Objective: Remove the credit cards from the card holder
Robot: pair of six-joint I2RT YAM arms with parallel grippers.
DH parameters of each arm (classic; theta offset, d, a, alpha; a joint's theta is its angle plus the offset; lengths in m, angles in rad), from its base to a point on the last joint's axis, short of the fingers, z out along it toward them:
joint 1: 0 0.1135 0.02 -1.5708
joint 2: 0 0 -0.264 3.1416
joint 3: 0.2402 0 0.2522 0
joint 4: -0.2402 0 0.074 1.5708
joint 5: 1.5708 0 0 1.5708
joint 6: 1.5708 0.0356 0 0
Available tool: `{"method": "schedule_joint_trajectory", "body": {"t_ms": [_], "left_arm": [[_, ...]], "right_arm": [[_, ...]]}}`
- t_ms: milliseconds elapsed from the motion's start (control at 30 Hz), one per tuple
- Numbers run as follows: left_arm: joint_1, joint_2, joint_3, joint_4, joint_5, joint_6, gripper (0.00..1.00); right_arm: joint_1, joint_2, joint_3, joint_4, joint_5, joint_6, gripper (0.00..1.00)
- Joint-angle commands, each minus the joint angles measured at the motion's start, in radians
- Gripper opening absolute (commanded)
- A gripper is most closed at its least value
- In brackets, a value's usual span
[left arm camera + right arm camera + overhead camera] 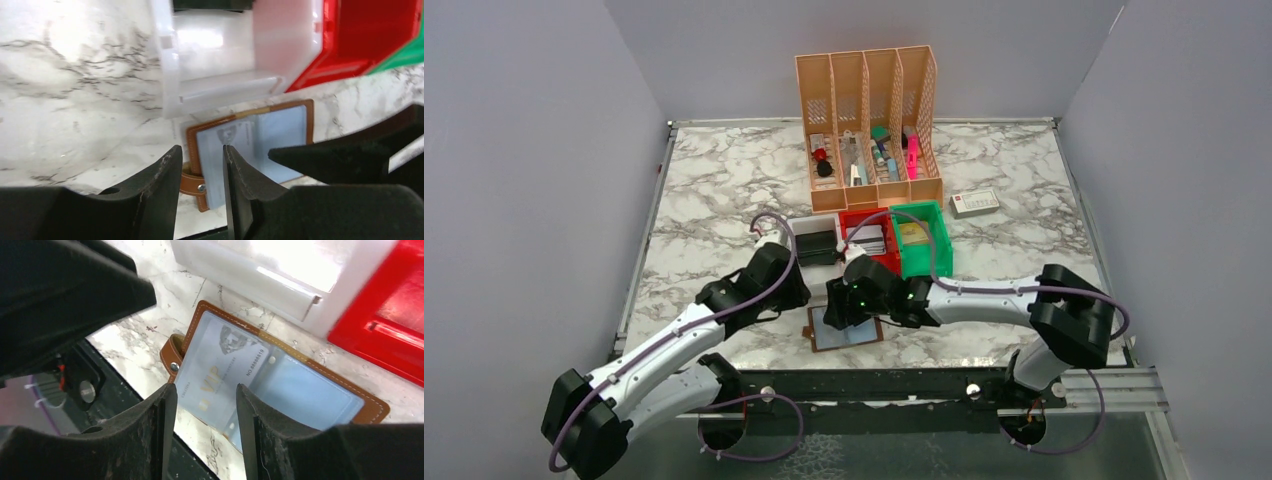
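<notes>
Left wrist view, somewhat blurred: the left gripper (201,150) has its jaws parted with nothing between them. Beyond the fingertips the holder (300,122) lies open and flat on the marble table (75,100). Its long axis slants from near left to far right. Its strap (192,185), with a metal snap, sits in the gap between the jaws. The right finger hides the middle of the clear sleeves. A pale printed card (235,134) shows just past that fingertip. The farther sleeve looks bluish and its contents are unclear. A white bin (220,85) stands just beyond the holder, with a red bin (370,40) to its right. Right wrist view, sharper: the right gripper (205,390) also has its jaws released and holds nothing. The strap end points toward its left fingertip, and the long axis runs down past the right finger, which cuts off the near corner. Only here can the card be read: VIP and a number. A black shape (65,295) fills the upper left and is cut off by the frame. Whether either gripper's fingertips touch the holder cannot be told. Top view: the holder lies near the table's near edge, long axis left to right, strap at the left. Both wrists meet over its far left corner and hide the fingertips and jaws, and the card print is too small to read.
</notes>
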Motion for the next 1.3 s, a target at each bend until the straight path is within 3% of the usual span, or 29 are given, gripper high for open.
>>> {"method": "schedule_joint_trajectory", "body": {"t_ms": [0, 233, 633, 933, 1267], "left_arm": [[0.044, 0.000, 0.053, -0.129, -0.167, -0.033, 0.42], [0.169, -0.100, 0.017, -0.140, -0.157, -0.064, 0.44], [0.180, -0.145, 0.006, -0.123, -0.140, -0.057, 0.45], [0.180, -0.134, -0.008, -0.092, -0.099, -0.039, 0.45], [0.180, -0.130, -0.015, -0.076, -0.073, -0.029, 0.45]], "right_arm": [[0.073, 0.070, 0.081, -0.157, 0.234, -0.042, 0.54], [0.154, 0.150, 0.169, -0.226, 0.332, -0.064, 0.57], [0.190, 0.284, 0.276, -0.315, 0.377, -0.057, 0.53], [0.191, 0.320, 0.275, -0.359, 0.389, -0.011, 0.23], [0.190, 0.294, 0.272, -0.340, 0.375, -0.016, 0.03]]}}
